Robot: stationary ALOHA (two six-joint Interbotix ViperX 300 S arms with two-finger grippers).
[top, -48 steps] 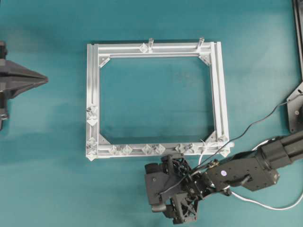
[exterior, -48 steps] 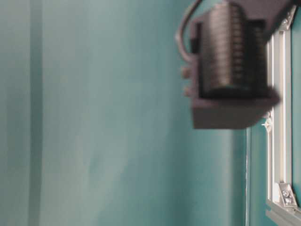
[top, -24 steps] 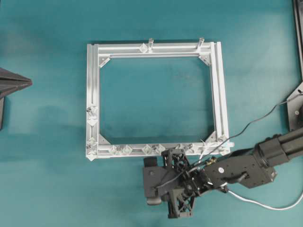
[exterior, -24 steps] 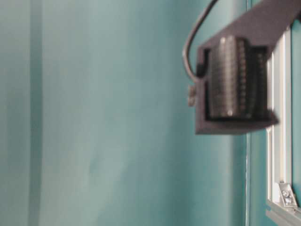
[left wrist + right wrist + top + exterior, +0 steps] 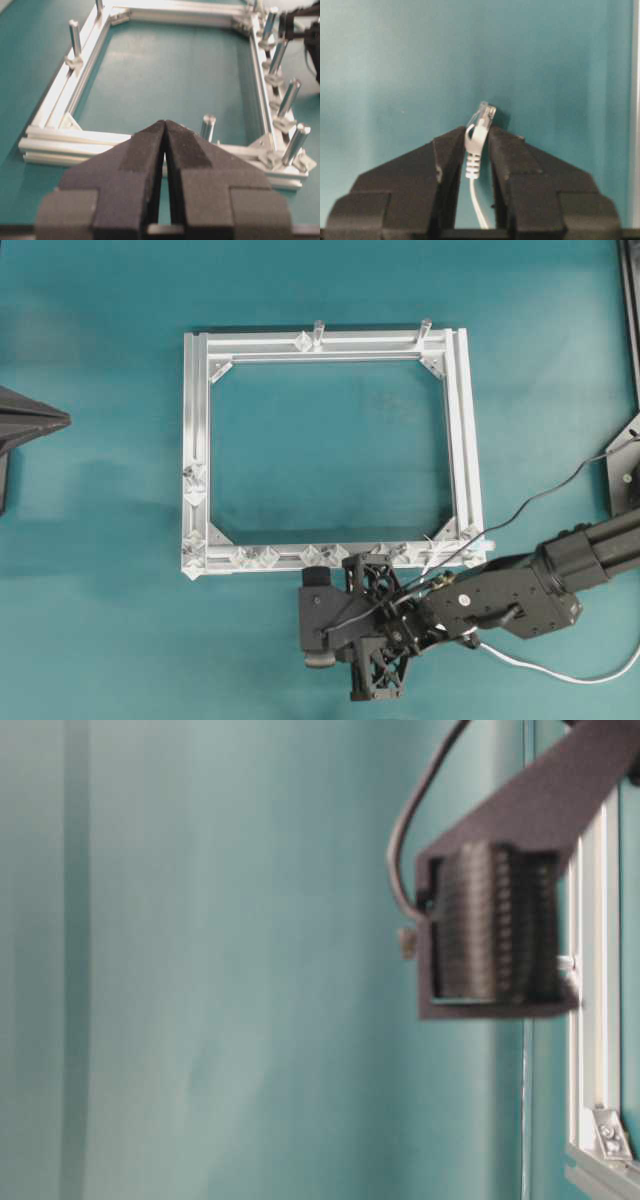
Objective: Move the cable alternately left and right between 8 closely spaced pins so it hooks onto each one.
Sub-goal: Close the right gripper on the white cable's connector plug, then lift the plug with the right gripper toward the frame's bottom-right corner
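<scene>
In the right wrist view my right gripper (image 5: 479, 131) is shut on the small plug of the white cable (image 5: 476, 200), which trails back between the fingers. The plug's clear tip pokes out past the fingertips, above the teal table. Overhead, that gripper (image 5: 318, 635) sits just below the silver frame's bottom rail, where the pins (image 5: 312, 556) stand in a close row. The cable (image 5: 560, 675) curves away at the lower right. My left gripper (image 5: 165, 122) is shut and empty, tips touching. It stays at the far left (image 5: 20, 425), away from the frame.
The rectangular aluminium frame (image 5: 196, 440) lies in the middle of the teal table, with two grey posts (image 5: 319, 332) on its top rail. A black robot wire (image 5: 560, 485) loops by the right arm. The table-level view is mostly teal, with a blurred dark arm part (image 5: 495, 945) at the upper right.
My right gripper has gone from open to shut on the cable's plug and has shifted left and toward the bottom rail. The left arm has drawn back slightly toward the left edge.
</scene>
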